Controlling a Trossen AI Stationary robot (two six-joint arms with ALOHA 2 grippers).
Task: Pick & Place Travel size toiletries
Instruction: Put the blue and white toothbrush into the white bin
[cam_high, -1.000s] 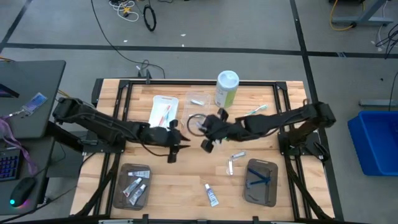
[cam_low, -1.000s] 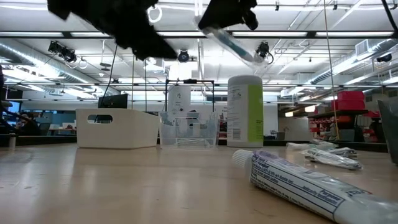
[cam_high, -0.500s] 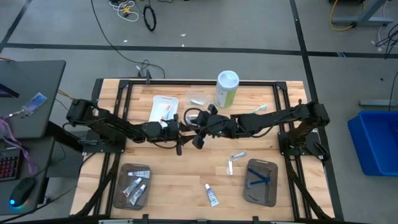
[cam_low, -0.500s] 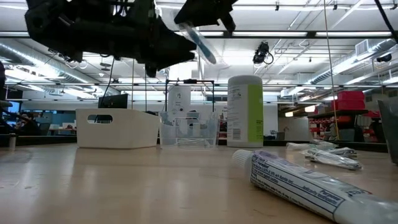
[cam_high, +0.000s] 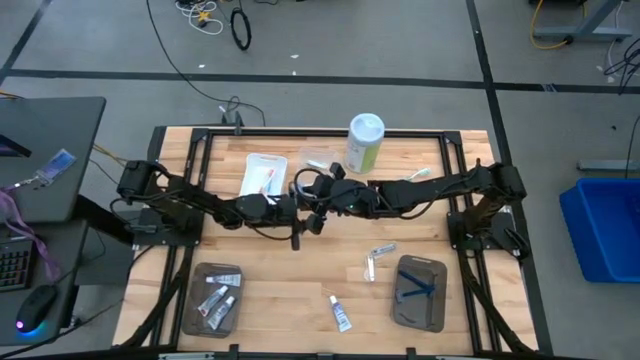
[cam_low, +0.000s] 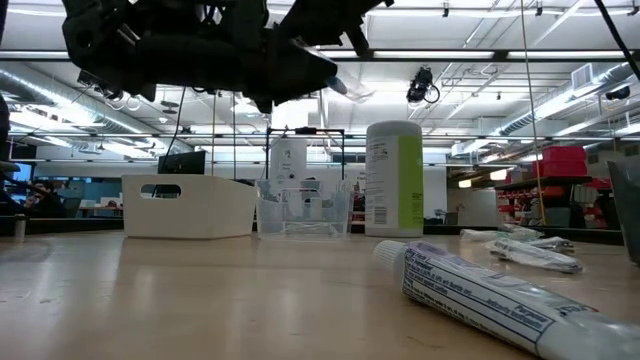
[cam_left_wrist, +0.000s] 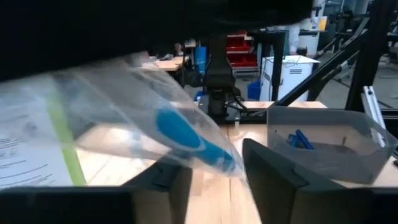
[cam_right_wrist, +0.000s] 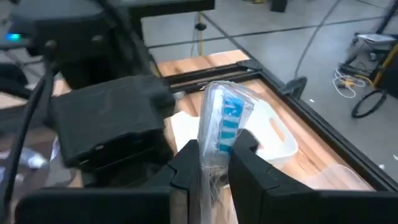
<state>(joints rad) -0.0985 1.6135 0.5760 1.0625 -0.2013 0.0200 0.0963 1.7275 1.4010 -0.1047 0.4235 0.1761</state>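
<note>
Gripping wrapped toothbrush (cam_right_wrist: 222, 127) | right gripper (cam_right_wrist: 214, 163) closed | left gripper (cam_left_wrist: 214, 180) apart

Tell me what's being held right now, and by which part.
The right gripper pinches a plastic-wrapped toothbrush by its lower end. The left gripper is open around its far end.

Wooden table (cam_high: 300, 280) holds trays, toiletries (canister (cam_high: 364, 142) upright).

right pincer (cam_right_wrist: 214, 163) clamping wrapped toothbrush (cam_right_wrist: 225, 124), white tray (cam_right_wrist: 273, 134) beyond
</note>
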